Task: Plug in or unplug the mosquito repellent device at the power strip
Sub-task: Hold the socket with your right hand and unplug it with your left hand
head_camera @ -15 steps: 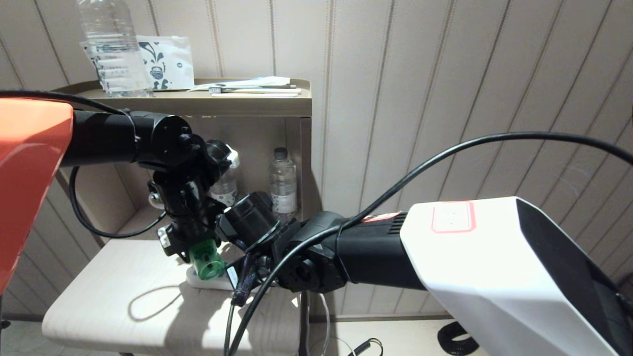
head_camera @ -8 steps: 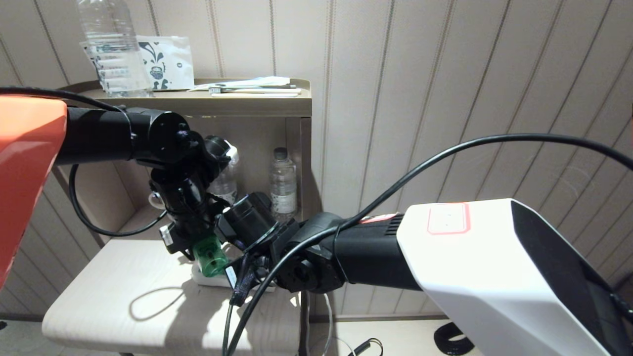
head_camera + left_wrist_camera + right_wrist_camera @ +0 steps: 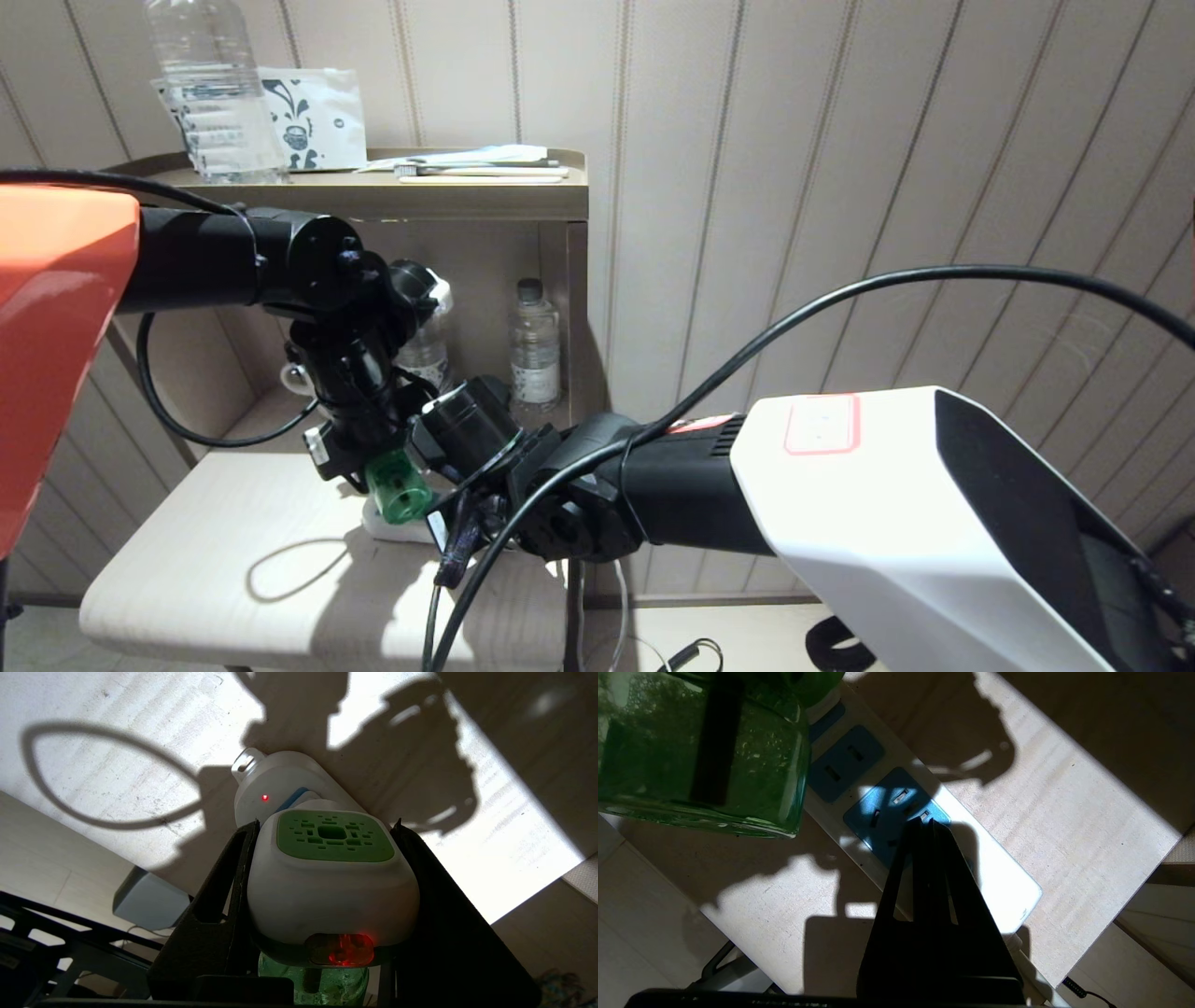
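My left gripper (image 3: 324, 828) is shut on the white-and-green head of the mosquito repellent device (image 3: 331, 882), a black finger on each side. A red lamp glows on the device, and its green bottle (image 3: 397, 487) points toward me. The device sits against the white power strip (image 3: 271, 788), whose own red light is on; the prongs are hidden. My right gripper (image 3: 924, 823) is shut and empty, its tips just above the power strip (image 3: 999, 877) over a blue socket, just beside the green bottle (image 3: 700, 746).
The strip lies on a pale low table (image 3: 233, 579) against a panelled wall. Behind it stands a shelf unit (image 3: 467, 196) with small water bottles (image 3: 534, 345) inside and a large bottle (image 3: 213, 89) on top. Black cables hang across the front.
The right forearm has sunk slightly. The left gripper and the device have barely shifted.
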Robot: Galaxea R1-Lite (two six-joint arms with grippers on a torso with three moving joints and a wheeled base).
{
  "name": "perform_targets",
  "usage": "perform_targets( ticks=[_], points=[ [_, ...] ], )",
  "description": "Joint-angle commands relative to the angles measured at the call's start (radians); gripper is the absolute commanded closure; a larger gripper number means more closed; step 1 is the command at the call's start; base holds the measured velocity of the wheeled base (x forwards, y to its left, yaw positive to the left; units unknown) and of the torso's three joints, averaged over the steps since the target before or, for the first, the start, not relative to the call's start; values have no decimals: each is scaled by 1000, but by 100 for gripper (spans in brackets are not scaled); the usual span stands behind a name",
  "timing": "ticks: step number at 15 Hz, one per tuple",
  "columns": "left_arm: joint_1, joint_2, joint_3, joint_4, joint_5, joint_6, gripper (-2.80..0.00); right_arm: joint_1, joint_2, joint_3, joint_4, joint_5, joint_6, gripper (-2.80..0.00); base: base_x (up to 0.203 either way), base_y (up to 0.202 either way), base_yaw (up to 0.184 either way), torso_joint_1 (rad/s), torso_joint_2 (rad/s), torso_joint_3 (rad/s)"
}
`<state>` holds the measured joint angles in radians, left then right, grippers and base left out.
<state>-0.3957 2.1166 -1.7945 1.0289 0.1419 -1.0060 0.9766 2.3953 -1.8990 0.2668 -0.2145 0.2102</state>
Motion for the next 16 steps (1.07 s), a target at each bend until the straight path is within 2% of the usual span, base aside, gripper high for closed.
perform_targets(
  ticks=[1, 8, 16],
  points=[
    [0, 2, -18, 6, 1, -6, 0, 2, 8, 17, 7, 0, 3, 0, 0, 0, 0, 0, 0, 0],
    [0, -14, -54, 20, 2, -2, 0, 7, 34, 75, 3, 12, 8, 0, 0, 0, 0, 0, 0, 0],
    [2, -23, -63, 36, 2, 10, 0, 8, 104, 63, -26, 17, 8, 0, 0, 0, 0, 0, 0, 0]
  ],
)
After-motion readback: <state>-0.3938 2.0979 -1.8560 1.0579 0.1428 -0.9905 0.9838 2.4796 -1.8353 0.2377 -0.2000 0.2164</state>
